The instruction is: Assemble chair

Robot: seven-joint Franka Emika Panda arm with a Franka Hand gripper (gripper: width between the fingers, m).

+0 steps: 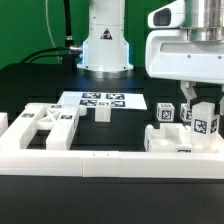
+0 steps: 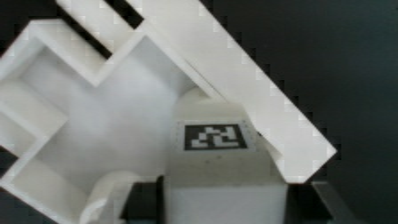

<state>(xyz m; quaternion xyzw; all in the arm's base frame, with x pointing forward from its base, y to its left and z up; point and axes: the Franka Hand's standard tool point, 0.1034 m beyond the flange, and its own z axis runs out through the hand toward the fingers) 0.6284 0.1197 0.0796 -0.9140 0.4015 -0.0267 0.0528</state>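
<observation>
Black table [image 1: 40, 200]; chair post [image 2: 217, 140] gripped between gripper [image 2: 226, 200] jaws.

A robotics lab is indicated: a white arm base [image 1: 105, 45] is mounted on a black surface [image 1: 25, 90], a marker board [image 1: 102, 100] is laid before it, and a green backdrop [image 1: 25, 25] is seen behind.

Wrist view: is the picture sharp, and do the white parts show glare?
Wrist view: soft all over, the tag blurred at its edges, the white frame bright and nearly washed out. Exterior view: sharper, evenly lit, the marker board tags distinct.
</observation>
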